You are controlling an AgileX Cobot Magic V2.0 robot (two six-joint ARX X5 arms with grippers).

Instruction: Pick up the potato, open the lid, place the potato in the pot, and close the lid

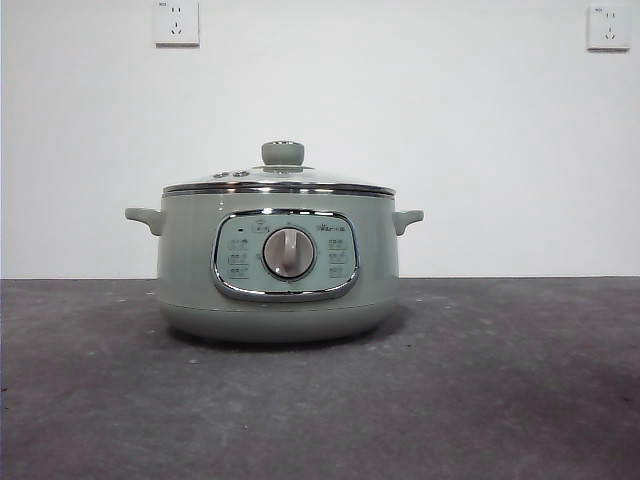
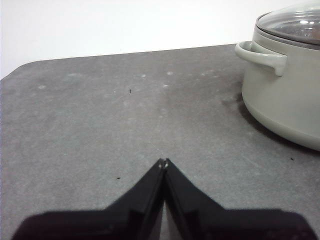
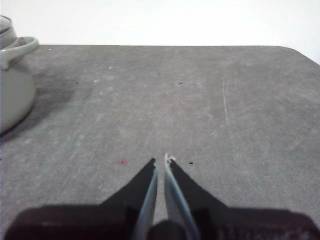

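The pale sage-green pot (image 1: 278,262) stands in the middle of the dark table with its glass lid (image 1: 280,178) resting on it. The pot also shows in the left wrist view (image 2: 285,85) with the lid (image 2: 295,22) on top, and at the edge of the right wrist view (image 3: 12,85). My left gripper (image 2: 163,162) is shut and empty over bare table beside the pot. My right gripper (image 3: 161,161) is shut and empty over bare table on the pot's other side. The potato is out of view.
The dark grey table (image 1: 500,400) meets a white wall behind. Two wall sockets (image 1: 176,22) sit high on the wall. The table's rounded far corners show in the wrist views (image 2: 20,70).
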